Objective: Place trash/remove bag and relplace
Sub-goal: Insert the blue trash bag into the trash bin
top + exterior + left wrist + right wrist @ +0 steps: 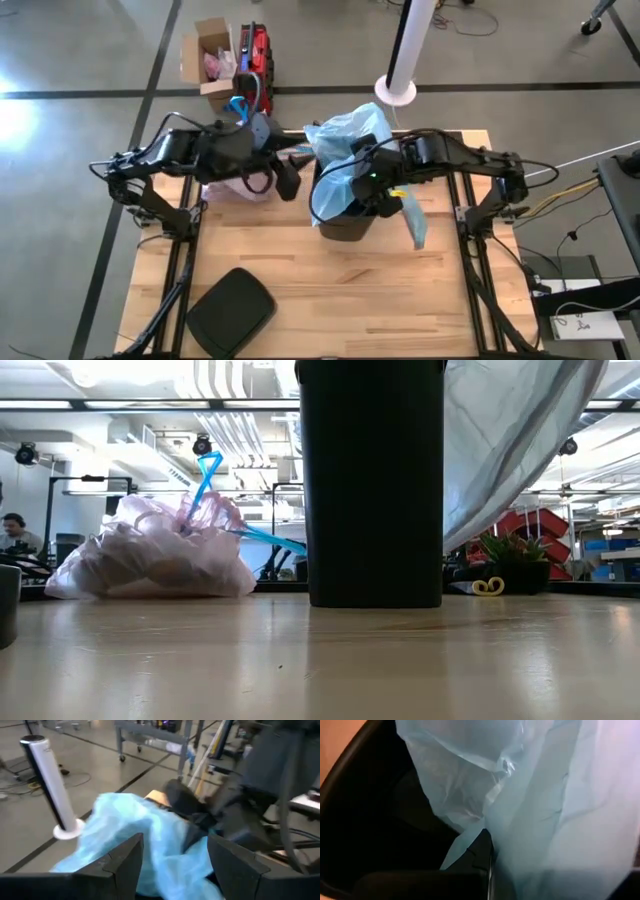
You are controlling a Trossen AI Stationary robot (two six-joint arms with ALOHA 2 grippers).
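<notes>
My right claw [385, 190], pinching the light blue bag [350, 140], hangs over the black bin [345, 222] near the table's [330, 300] far edge; my left claw [290, 180] spreads just beside it, the full pinkish bag [150, 560] behind.

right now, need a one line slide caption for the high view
Right gripper pinches the light blue bag over the black bin; left gripper open beside it, tied pinkish bag set aside.

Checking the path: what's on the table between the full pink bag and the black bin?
Bare wood in the low view between the pink bag and black bin; only its blue drawstring reaches across.
</notes>
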